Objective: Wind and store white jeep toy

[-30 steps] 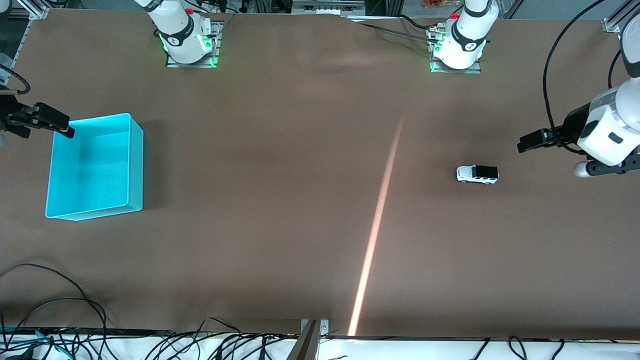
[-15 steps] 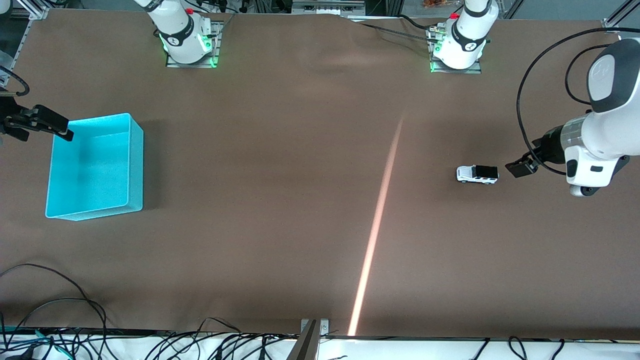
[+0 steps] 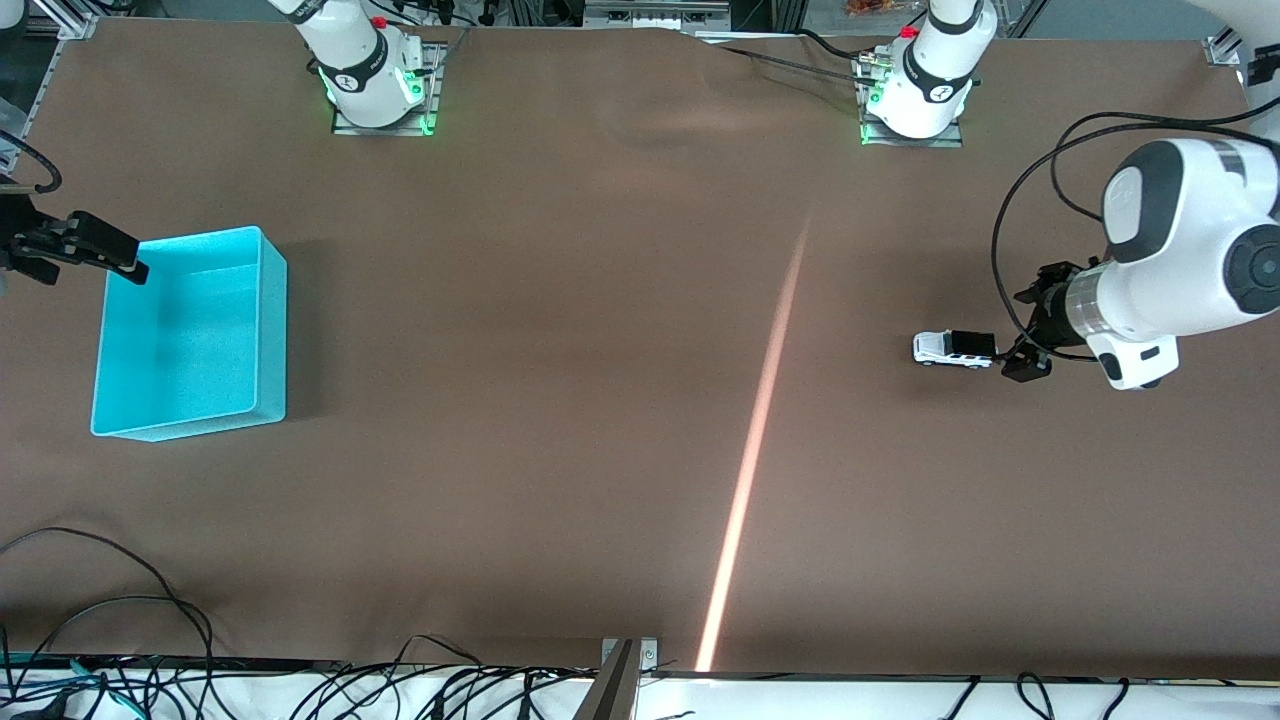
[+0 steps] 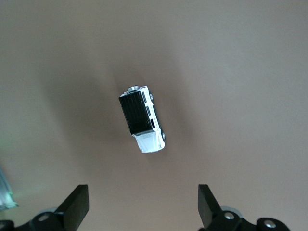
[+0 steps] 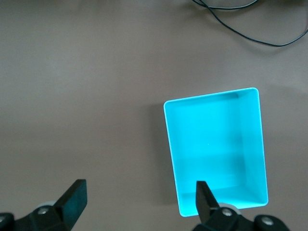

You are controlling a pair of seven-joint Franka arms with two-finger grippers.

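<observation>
A: Start at the right arm's end. What's there?

B: Right gripper up in the air by the table edge, just off the cyan bin, approx. 10 o'clock from the bin's middle in the front view. Fingers spread wide, nothing between them. That arm waits.

A: And the bin?

B: Open-top, sits on the brown table toward the right arm's end. Looks empty in the right wrist view, w/ black cables past it.

A: Middle of the table?

B: Just a thin streak of light, running roughly 1 to 7 o'clock.

A: The task's thing?

B: White jeep toy on its wheels on the table, toward the left arm's end, well apart from the bin. Black roof; white hood points toward the right arm's end.

A: Left gripper?

B: Left gripper at the jeep's 3 o'clock in the front view, right at its tail end. Fingers wide apart, holding nothing. In the left wrist view the jeep lies ahead of the tips, not between them. Touching the tail? Can't tell, prob. not.
</observation>
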